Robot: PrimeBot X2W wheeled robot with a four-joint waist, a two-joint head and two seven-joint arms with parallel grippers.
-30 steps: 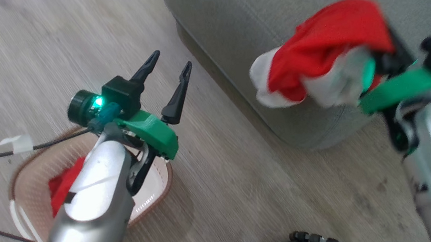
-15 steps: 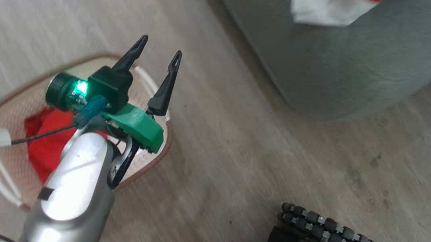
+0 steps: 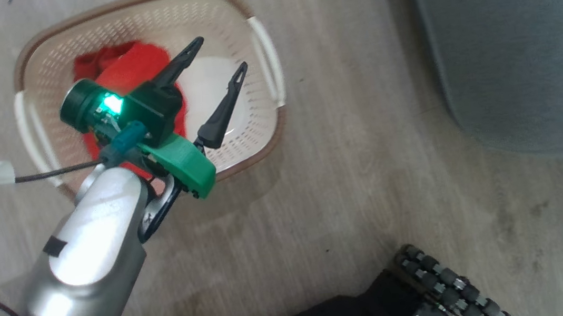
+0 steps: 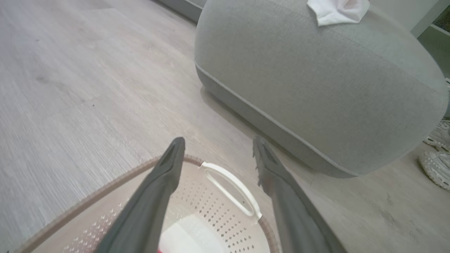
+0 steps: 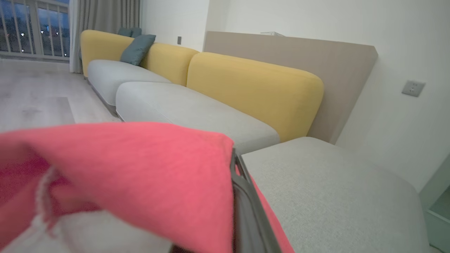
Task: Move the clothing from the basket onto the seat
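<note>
1. Here, at the head view's upper left, the basket (image 3: 224, 24) sits on the floor (image 3: 370, 195). Its long axis runs across the view, with a white handle (image 3: 271, 64) at each short end.
2. A crumpled heap of red clothing (image 3: 127, 64) fills the basket's left half. The white bottom (image 3: 210, 89) lies bare to the right.
3. The left pincer (image 3: 223, 52) hovers over the basket, fingers spread wide and holding nothing, pointing up-right toward the seat (image 3: 511, 36).
4. Since a second ago the head camera has swung. The basket, then half hidden at lower left, now shows whole. The left pincer's spread is unchanged.
5. At right, the right pincer (image 5: 236, 168) is clamped on a red-and-white garment (image 5: 140, 158) above the seat's cushion. In the left wrist view that garment (image 4: 337, 12) shows white at the seat's top; whether it touches the seat I cannot tell.
</note>
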